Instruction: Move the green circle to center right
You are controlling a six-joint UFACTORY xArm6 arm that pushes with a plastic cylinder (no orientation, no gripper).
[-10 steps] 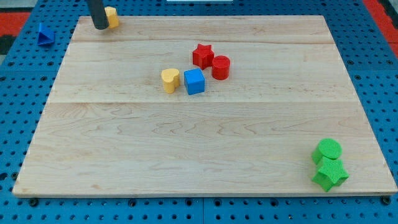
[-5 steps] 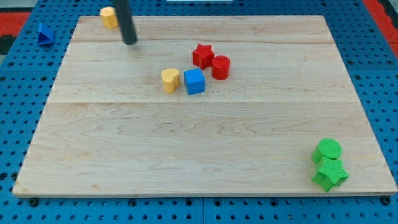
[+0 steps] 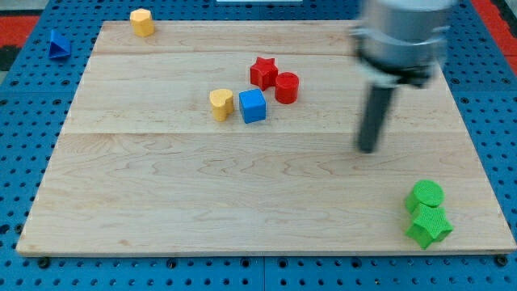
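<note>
Pale wooden table (image 3: 161, 186) of three planks, resting on a blue pegboard (image 3: 24, 121). No claw on this arm, only a blurred dark rod with my tip (image 3: 368, 149) right of centre, well apart from the blocks. Green circle (image 3: 426, 195), a ribbed disc, lower right, touching a green star (image 3: 429, 226) below. Mid-top: red star (image 3: 262, 71), red cylinder (image 3: 287, 86), blue cube (image 3: 252, 106), yellow heart (image 3: 220, 103). Upper left: yellow hexagon block (image 3: 142, 21), blue triangle (image 3: 56, 44) off the table.

On the board (image 3: 161, 210), my tip (image 3: 368, 149) stands right of centre, above the green circle (image 3: 426, 195) and green star (image 3: 429, 225) stacked at lower right, with the red cylinder (image 3: 287, 86) and blue cube (image 3: 253, 106) upper centre.
</note>
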